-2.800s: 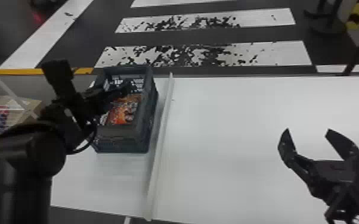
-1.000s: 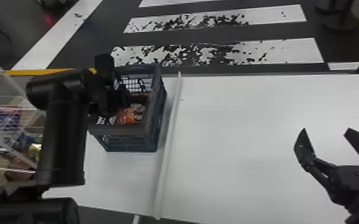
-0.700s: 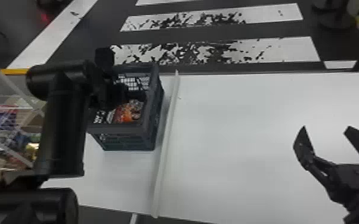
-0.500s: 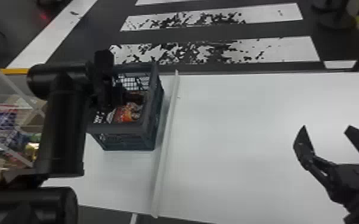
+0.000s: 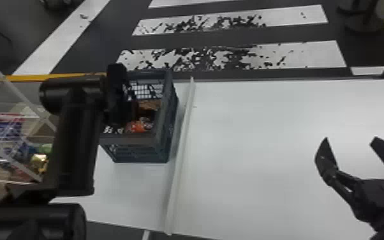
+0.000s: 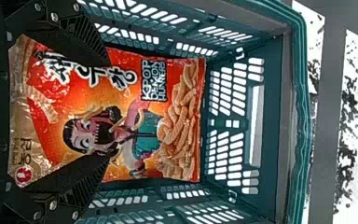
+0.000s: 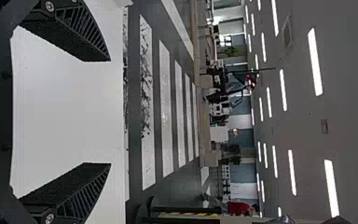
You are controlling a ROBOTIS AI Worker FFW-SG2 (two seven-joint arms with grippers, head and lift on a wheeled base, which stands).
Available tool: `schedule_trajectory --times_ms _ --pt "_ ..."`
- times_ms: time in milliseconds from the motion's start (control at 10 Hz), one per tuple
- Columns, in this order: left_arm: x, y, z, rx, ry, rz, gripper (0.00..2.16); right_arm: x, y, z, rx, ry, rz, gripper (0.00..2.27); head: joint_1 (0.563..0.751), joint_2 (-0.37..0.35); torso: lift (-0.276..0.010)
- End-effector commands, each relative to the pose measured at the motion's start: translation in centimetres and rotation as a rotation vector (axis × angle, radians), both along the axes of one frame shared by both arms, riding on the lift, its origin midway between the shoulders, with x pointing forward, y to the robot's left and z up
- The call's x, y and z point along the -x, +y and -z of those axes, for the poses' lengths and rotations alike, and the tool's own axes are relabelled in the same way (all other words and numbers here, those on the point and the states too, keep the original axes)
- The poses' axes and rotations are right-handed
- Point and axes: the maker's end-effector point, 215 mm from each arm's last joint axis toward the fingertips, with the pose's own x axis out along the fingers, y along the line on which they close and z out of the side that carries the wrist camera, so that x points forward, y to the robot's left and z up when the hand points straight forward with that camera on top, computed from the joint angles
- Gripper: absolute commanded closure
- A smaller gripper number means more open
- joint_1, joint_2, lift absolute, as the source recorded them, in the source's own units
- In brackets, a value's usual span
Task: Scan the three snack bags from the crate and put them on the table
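Orange snack bag (image 6: 135, 116) in crate (image 5: 137, 140), printed face toward left wrist cam; another brownish-orange pack surface (image 5: 150, 105) shows deeper in the crate in head view, can't tell if same bag or a second one; bag count unclear.

Main change: left arm (image 5: 76, 143) was stretched higher over the crate in the oldest frame, since then turned and lowered, wrist now above the crate's left part; over the last few frames arm pose barely differs, bag looks unmoved in the crate; so approach looks about done, grasp likely next, scan and placing still to do by my read.

Left gripper (image 6: 109, 110) fingers wide apart, tips over the bag's face, one toward each side of it; nothing clamped as far as visible; contact with bag can't be told; it probably needs to go a bit deeper before closing, else it may only pinch or slip on the slick film.

Left forearm steep, upright in head view, wrist bent over the crate; right gripper (image 5: 350, 138) parked over the table's (image 5: 264, 143) right side, fingers spread, empty; white strip (image 5: 181, 153) runs along the table just beside the crate.
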Motion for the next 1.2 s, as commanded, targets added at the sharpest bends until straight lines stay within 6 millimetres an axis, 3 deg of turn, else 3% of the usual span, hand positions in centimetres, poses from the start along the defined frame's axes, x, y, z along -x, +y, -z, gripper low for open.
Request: schedule_trajectory --times_ms 0,200,500,700,800,900,1100 --pt "-1.2 -0.1 0.3 0.012 -0.04 0.004 0.2 0.1 0.1 0.3 0.003 0.005 -0.002 0.08 0.695 0.225 -0.094" --pt "-1.4 -0.6 1.7 0.074 -0.055 0.017 0.2 0.3 1.0 0.4 0.006 0.005 -0.016 0.08 0.695 0.22 -0.094" --pt "-0.9 -0.7 1.8 0.113 -0.041 0.021 0.21 0.5 2.3 0.4 0.007 0.003 -0.035 0.08 0.695 0.231 -0.094" --pt "-1.3 -0.6 1.4 0.127 -0.049 0.031 0.22 0.6 2.0 0.4 0.007 0.004 -0.026 0.07 0.695 0.24 -0.094" --pt "-1.1 -1.0 1.8 0.159 -0.041 0.04 0.4 0.6 2.0 0.3 0.005 0.0 -0.024 0.07 0.695 0.239 -0.094" --pt "-0.9 -0.6 2.1 0.169 -0.032 0.038 0.83 0.7 2.0 0.3 0.0 -0.002 -0.022 0.07 0.695 0.234 -0.094" --pt "-0.8 0.3 1.9 0.193 -0.038 0.047 1.38 0.8 2.0 0.4 -0.007 0.004 -0.019 0.07 0.695 0.239 -0.094"
